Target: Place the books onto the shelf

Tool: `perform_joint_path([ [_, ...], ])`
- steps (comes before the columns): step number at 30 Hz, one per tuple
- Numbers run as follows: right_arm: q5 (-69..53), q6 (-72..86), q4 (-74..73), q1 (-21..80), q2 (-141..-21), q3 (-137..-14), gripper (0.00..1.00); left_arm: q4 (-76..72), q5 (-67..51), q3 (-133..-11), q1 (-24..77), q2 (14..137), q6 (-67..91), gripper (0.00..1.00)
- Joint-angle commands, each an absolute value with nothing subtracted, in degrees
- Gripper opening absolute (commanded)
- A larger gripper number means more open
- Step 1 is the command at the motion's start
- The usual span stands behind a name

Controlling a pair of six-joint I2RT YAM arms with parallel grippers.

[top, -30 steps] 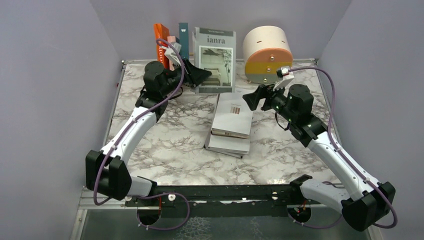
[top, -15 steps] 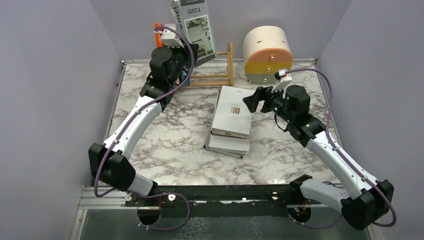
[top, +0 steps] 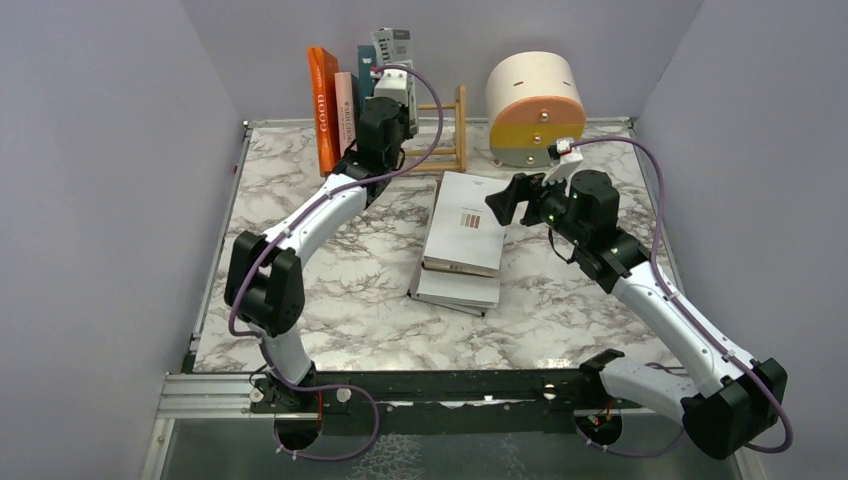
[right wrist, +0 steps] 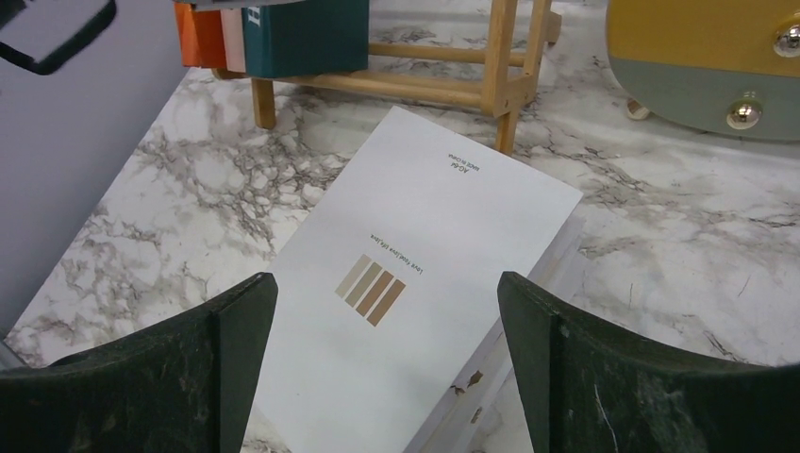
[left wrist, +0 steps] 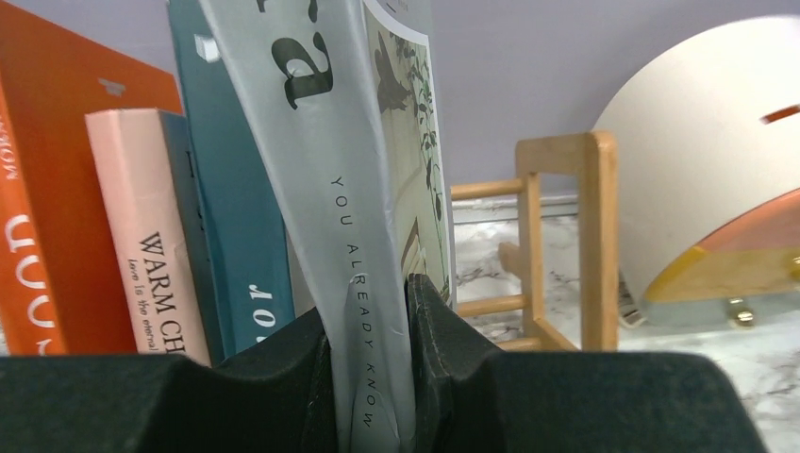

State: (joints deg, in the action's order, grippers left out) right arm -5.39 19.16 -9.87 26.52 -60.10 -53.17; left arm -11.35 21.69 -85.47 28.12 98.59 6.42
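Left gripper (left wrist: 375, 326): jaws are clamping the grey book (left wrist: 325, 160) by its spine and holding it near upright at the shelf (left wrist: 557, 236), just beside the teal book (left wrist: 236, 217). Its lower edge is hidden. The pink book (left wrist: 141, 236) and the orange book (left wrist: 38, 189) are standing left of the teal one.

Right gripper (right wrist: 387, 283): jaws are standing wide apart, gripping nothing, hovering above the white books (right wrist: 415, 274) stacked flat on the tabletop (right wrist: 679, 245).
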Motion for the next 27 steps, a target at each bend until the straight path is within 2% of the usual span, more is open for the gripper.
perform_joint_path([
  [1, -4.31, 18.02, -10.33, 26.72, -60.59, -52.56, 0.86, -16.42, 27.79, -88.49, 28.85, 102.95, 1.36, 0.00],
  [14, -4.57, 17.71, -10.55, 26.67, -60.77, -52.72, 0.86, -20.38, 36.20, -90.70, 28.99, 111.99, -9.33, 0.00],
  [27, -4.57, 17.65, -10.90, 26.72, -60.61, -52.56, 0.86, -20.75, 36.12, -87.08, 26.75, 112.85, -6.42, 0.00],
])
